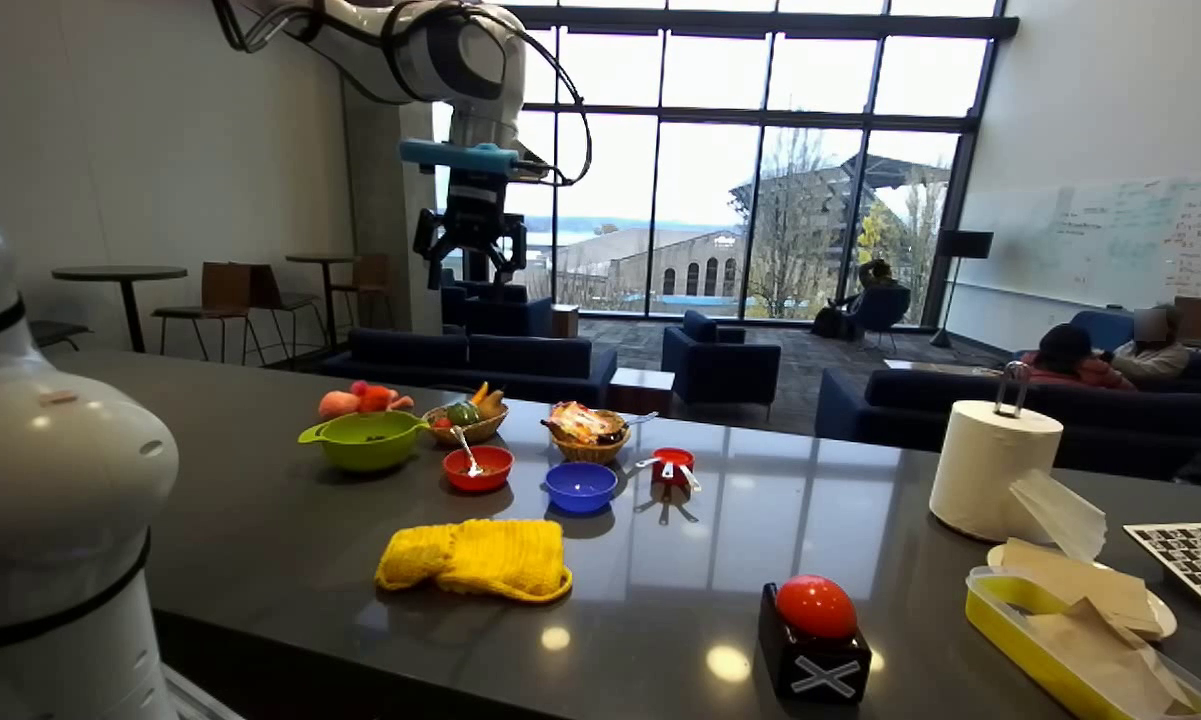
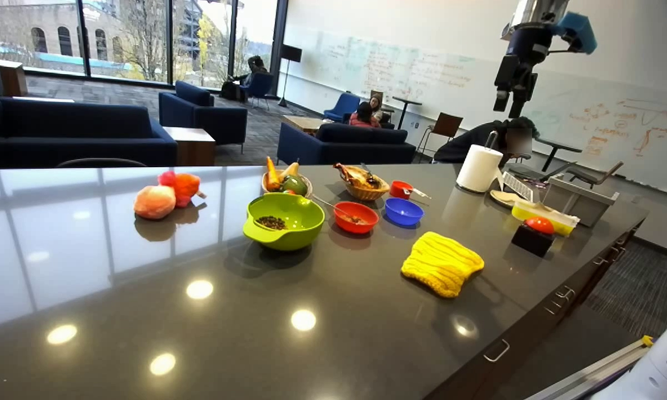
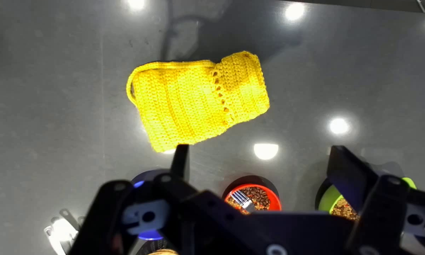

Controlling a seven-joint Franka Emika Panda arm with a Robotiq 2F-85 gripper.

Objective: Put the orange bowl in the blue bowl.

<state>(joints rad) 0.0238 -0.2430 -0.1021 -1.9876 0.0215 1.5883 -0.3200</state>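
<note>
The Robotiq gripper (image 3: 260, 156), fingers spread wide, hangs well higher than the blue bowl (image 2: 404, 215); just beside that bowl sits the red-orange bowl (image 2: 356, 227), a fork (image 3: 247, 204) in it.

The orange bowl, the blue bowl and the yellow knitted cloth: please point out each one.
Orange bowl (image 1: 478, 482), in an exterior view: outer wall.
Blue bowl (image 2: 404, 209), in an exterior view: inner surface.
Yellow knitted cloth (image 3: 194, 102), in the wrist view: wide section.

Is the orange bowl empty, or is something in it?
Not empty: the wrist view shows the orange bowl holding small brown pieces and a fork.
</note>
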